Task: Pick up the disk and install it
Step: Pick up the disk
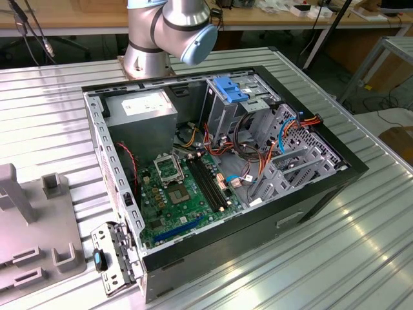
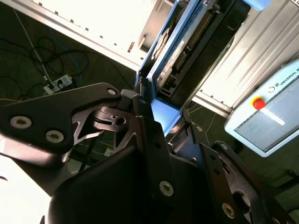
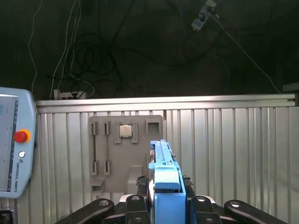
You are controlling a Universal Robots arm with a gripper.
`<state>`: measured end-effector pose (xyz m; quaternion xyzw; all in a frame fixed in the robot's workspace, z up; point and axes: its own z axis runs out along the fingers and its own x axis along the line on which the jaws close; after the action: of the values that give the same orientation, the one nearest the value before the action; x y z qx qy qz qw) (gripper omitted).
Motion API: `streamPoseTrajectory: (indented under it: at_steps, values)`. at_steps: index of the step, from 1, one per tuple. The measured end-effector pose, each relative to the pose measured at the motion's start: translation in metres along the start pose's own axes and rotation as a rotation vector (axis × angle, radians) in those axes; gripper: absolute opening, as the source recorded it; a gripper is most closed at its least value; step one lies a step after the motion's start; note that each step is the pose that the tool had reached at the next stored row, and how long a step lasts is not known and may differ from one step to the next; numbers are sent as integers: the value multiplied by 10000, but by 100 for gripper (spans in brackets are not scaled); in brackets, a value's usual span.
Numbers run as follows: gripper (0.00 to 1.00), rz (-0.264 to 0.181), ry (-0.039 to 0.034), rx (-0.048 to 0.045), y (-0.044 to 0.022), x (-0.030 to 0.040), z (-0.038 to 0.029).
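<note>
The black metal gripper (image 3: 166, 189) is clamping the flat grey-metal disk (image 3: 163, 161) by its bright blue plastic carrier rail. Its fingers (image 3: 141, 187) are drawn in to the disk's thickness, one against each face. Pickup looks done, so I'd call this the carry. The disk is hanging in the air over the ribbed aluminium table (image 3: 233, 154), with a grey plastic fixture plate (image 3: 105, 154) lying beyond its far end.

It is riding on edge, long axis running straight out from the fingers, free end pointing away from the wrist toward the table.

In the exterior view the open black computer case (image 1: 219, 248) is waiting. Its silver drive cage (image 1: 222, 115), topped by a blue plastic latch (image 1: 231, 89), is sitting at about one o'clock from the green motherboard (image 1: 171, 194). By my reckoning, installing calls for lining that long axis up square with the cage's slot.
</note>
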<state>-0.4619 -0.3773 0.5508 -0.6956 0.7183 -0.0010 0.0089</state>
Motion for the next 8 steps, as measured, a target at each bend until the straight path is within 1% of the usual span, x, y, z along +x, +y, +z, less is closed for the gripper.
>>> streamPoseTrajectory:
  at_steps: [8]
  values:
    - [37,-1,0,0,-82,-2,1]
